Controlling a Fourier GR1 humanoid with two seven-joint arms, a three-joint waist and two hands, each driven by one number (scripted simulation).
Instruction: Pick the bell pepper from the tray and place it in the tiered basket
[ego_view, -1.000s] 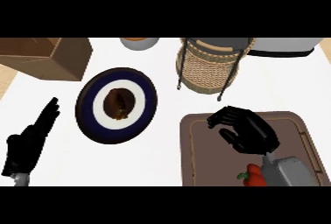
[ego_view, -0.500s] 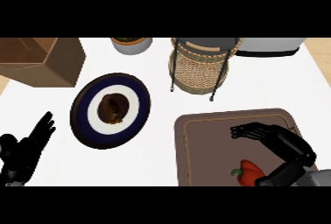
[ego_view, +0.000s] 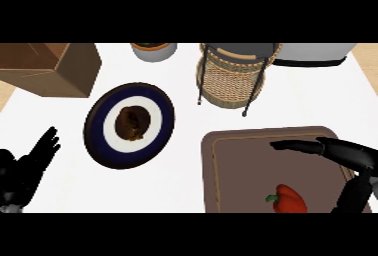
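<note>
So the white counter (ego_view: 221, 120) takes up most of the view. The brown tray (ego_view: 244, 165) sits at lower right, the wicker tiered basket (ego_view: 232, 80) stands just behind it, and a cardboard box (ego_view: 52, 70) is at top left. A dark blue plate (ego_view: 96, 135) holds something brown. The right hand (ego_view: 347, 155) hangs over the tray, fingers straight and held together, holding nothing. The left hand (ego_view: 26, 170) rests at the lower left, fingers straight. The red bell pepper (ego_view: 289, 199) still lies on the tray's near edge, beside the right hand.
</note>
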